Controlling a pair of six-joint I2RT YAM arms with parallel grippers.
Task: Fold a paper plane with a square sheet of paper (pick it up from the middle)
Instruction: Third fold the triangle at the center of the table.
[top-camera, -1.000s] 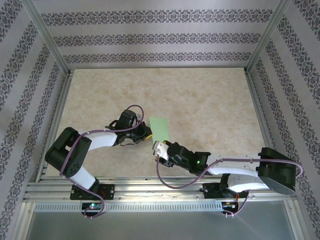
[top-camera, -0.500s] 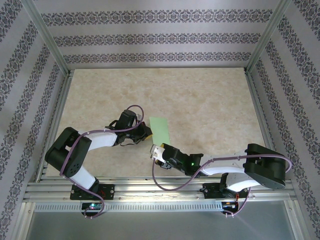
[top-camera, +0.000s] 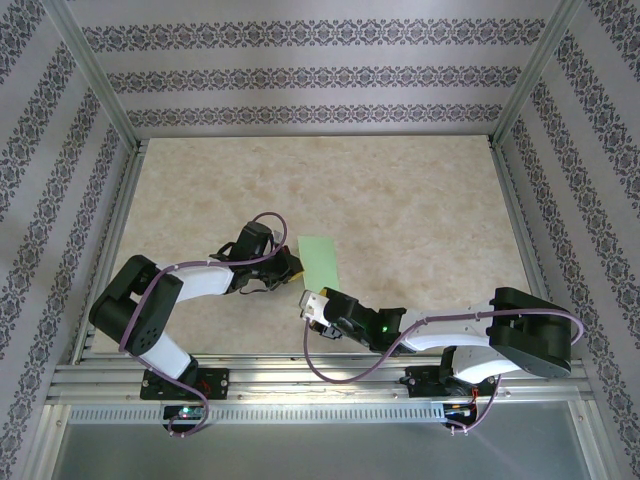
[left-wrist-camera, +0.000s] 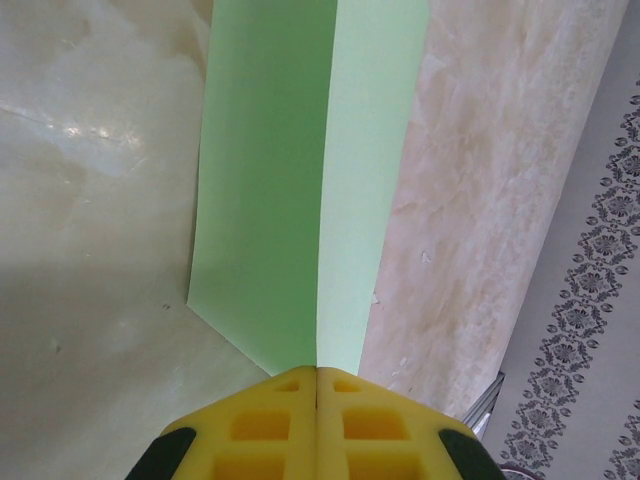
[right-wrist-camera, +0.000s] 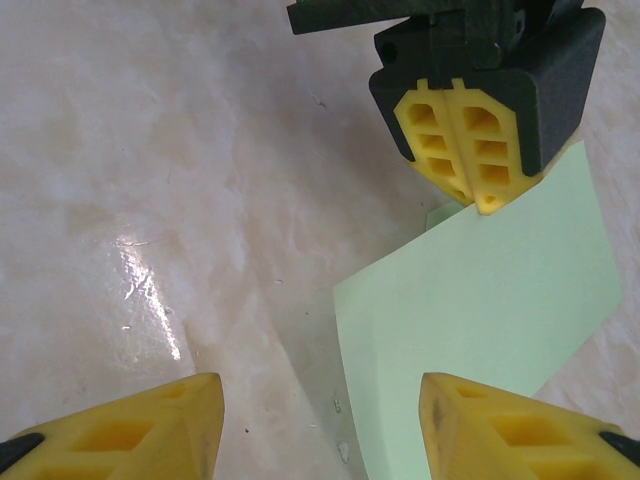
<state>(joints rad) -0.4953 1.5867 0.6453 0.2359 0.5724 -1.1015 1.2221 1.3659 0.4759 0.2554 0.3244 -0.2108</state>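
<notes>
Over the last second the right tool (top-camera: 312, 303) has hardly moved. It now hangs with jaws about half apart, holding nothing, just short of the thin pale green sheet of paper (top-camera: 320, 258). The left tool (top-camera: 292, 266) has stayed put, fully closed on the sheet's left edge, while the paper, a narrow rectangle creased lengthwise, lies mid-way across the marbled beige surface (top-camera: 420, 200). The half-fold looks made, and the right arm is probably repositioning for the next fold.
</notes>
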